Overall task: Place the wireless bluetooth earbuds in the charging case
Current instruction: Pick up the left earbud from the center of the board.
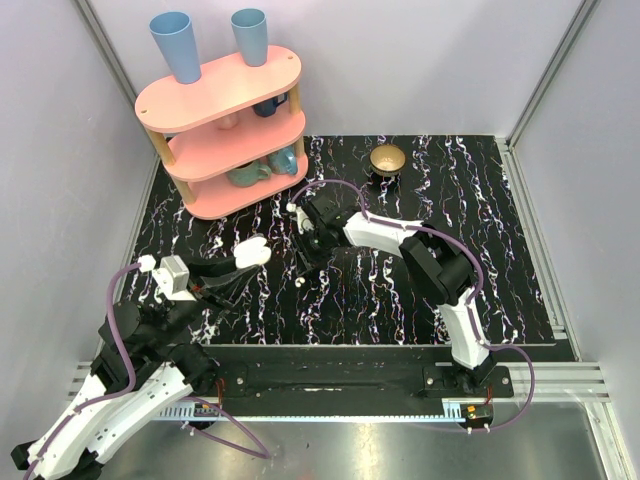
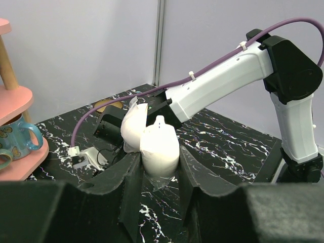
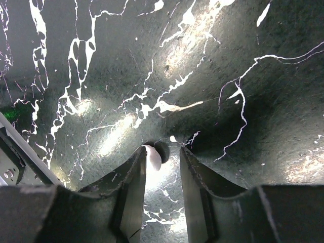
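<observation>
My left gripper point(image 1: 246, 258) is shut on the charging case point(image 1: 256, 247), a glossy white pill held above the marbled surface. In the left wrist view the case point(image 2: 160, 149) sits upright between the black fingers with its lid point(image 2: 132, 127) swung open to the left. A small white nub point(image 2: 160, 120) sticks up from its top. My right gripper point(image 1: 305, 270) points down at the surface to the right of the case. In the right wrist view its jaws point(image 3: 163, 152) stand apart. One white earbud point(image 3: 153, 157) lies against the left fingertip, clear of the right finger.
A pink three-tier shelf point(image 1: 225, 130) with mugs and two blue cups stands at the back left. A gold bowl point(image 1: 388, 158) sits at the back centre. Grey walls and metal posts enclose the black marbled surface point(image 1: 480, 250). The right arm point(image 2: 223, 81) arches across behind the case.
</observation>
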`<state>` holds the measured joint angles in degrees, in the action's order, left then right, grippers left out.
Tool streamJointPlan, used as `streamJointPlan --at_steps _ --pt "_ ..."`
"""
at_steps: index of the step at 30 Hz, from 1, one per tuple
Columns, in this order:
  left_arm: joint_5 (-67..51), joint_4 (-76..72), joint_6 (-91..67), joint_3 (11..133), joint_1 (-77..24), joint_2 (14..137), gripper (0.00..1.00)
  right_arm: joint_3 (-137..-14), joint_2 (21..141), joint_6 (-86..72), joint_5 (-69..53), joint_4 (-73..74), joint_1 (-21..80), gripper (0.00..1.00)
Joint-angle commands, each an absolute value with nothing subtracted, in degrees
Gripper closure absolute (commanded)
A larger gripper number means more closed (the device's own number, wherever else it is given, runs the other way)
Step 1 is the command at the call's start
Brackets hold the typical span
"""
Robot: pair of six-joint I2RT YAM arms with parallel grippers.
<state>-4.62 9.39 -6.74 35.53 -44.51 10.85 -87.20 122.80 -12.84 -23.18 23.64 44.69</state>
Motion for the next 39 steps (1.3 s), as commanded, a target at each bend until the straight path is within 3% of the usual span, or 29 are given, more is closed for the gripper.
streamJointPlan --at_steps 1,39 --pt "-3.16 6.15 -7.38 36.21 -44.56 10.81 1.0 -87.45 123.75 -10.9 -22.85 23.12 45.61 0.6" --pt "-3.87 5.19 -7.56 35.86 -44.56 12.13 1.0 -76.99 119.8 -9.32 -16.52 21.62 47.46 0.73"
